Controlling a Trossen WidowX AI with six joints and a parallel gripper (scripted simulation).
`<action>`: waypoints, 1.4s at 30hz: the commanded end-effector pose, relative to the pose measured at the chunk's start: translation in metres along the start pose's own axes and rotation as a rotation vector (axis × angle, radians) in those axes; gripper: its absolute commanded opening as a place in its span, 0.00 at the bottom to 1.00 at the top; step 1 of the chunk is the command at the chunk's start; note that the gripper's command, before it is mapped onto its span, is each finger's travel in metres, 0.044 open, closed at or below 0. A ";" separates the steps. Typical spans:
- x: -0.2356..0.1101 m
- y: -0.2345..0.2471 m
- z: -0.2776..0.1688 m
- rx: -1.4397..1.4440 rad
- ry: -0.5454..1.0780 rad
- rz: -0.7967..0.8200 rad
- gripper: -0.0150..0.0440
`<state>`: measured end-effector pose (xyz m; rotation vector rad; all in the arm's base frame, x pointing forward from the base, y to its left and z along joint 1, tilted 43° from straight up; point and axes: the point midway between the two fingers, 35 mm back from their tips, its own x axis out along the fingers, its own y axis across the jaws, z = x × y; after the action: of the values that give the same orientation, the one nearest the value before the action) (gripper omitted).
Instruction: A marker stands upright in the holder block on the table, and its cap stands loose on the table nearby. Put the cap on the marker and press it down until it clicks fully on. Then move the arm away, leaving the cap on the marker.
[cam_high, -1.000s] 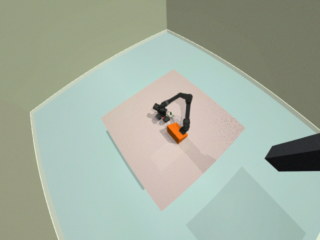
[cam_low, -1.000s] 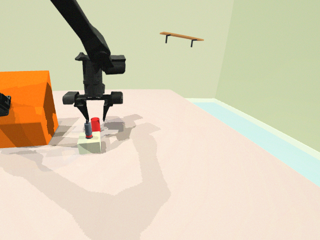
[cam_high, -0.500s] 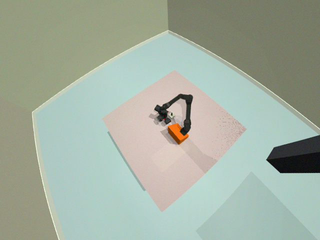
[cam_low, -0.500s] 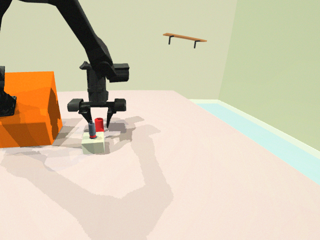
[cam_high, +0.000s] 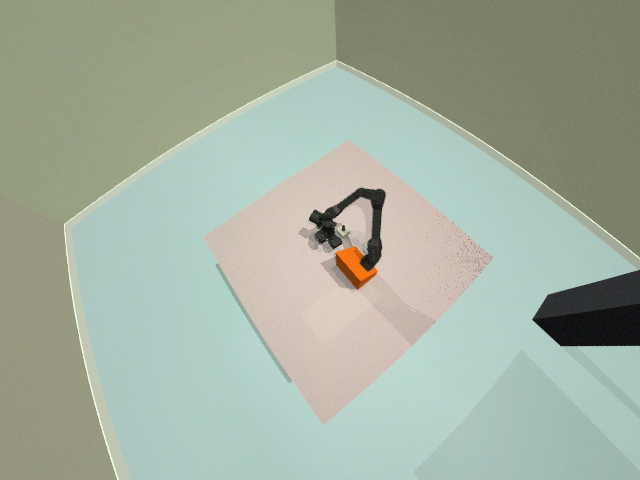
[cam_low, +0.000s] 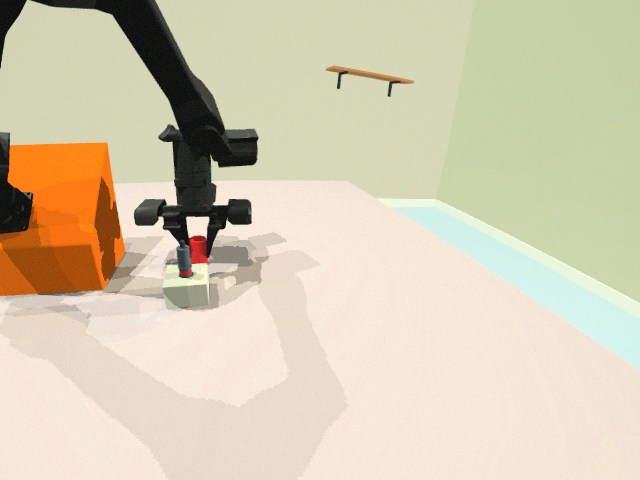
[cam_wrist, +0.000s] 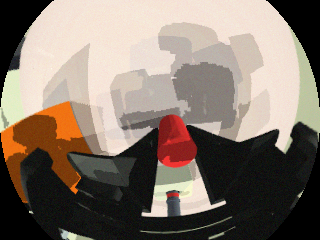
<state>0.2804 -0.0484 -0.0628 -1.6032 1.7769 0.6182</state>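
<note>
Broad pale pink flat counter (cam_low: 413, 335) across most of the exterior view, crossed by grey arm shadows. At left edge, a large orange box-shaped block (cam_low: 56, 217); in the top view the same orange block (cam_high: 354, 266) just below centre, at the foot of the arm. Black jointed robot arm (cam_low: 170, 77) coming down from upper left of the exterior view, wrist pointing straight down at left of centre. Thin brown wooden wall shelf on black brackets (cam_low: 369, 75) high on the back wall, upper middle.

Below the wrist, a small pale cream cube-shaped holder block (cam_low: 187, 286) on the counter, with the short dark grey marker with a red band (cam_low: 184, 259) upright in its top. Just behind and right of the marker, the red cylindrical cap (cam_low: 197, 248), upright, low at the counter. Black parallel gripper (cam_low: 196, 246) with jaws pinching that red cap from both sides; in the wrist view, cap (cam_wrist: 176, 142) at centre between the dark fingers, marker (cam_wrist: 174, 203) below it.
</note>
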 end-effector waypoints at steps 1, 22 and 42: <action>-0.004 -0.001 0.000 -0.003 0.004 -0.002 0.25; -0.060 0.000 0.001 -0.002 0.002 -0.002 0.25; -0.091 -0.002 -0.056 -0.004 0.002 -0.001 0.25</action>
<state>0.2790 -0.0219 0.0298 -1.6019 1.7737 0.6216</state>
